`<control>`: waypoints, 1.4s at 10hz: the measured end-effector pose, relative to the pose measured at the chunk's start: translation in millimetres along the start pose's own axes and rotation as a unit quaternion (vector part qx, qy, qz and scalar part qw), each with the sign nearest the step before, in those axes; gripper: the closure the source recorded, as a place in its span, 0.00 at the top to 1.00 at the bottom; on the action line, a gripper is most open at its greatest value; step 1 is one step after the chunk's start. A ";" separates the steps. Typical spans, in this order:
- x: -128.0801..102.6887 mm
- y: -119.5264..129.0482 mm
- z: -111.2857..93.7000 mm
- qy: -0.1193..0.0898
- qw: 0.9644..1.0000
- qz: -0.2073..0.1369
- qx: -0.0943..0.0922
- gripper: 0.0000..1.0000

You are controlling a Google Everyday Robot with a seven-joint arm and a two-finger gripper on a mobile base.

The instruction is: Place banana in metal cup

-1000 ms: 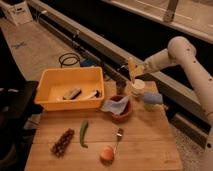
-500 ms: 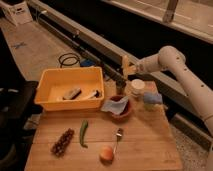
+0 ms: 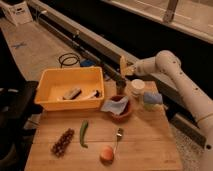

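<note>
banana point(image 3: 122, 64) stands upright in the hand point(image 3: 125, 69), gripped there just above the metal cup point(image 3: 120, 86) — not touching it; the cup stands near the bench's point(image 3: 150, 142) far edge, between the yellow bin point(image 3: 55, 80) and a cream-white cup point(image 3: 137, 86) — a brown bowl point(image 3: 121, 117) holding a blue cloth point(image 3: 116, 105) sits just in front.

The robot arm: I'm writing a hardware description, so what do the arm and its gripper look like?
The arm is off-white, built of smooth, rounded tubular segments with a bulbous elbow joint. No cables show. The gripper, above the metal cup, looks pale too, with the yellow banana covering much of it.
</note>
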 end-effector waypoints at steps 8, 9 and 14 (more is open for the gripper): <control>29.5 -20.1 20.2 -0.019 0.999 -0.013 0.023 0.00; 36.4 -20.1 27.4 -0.019 0.999 -0.012 0.024 0.00; 51.1 -18.3 44.6 -0.026 0.999 -0.005 0.020 0.00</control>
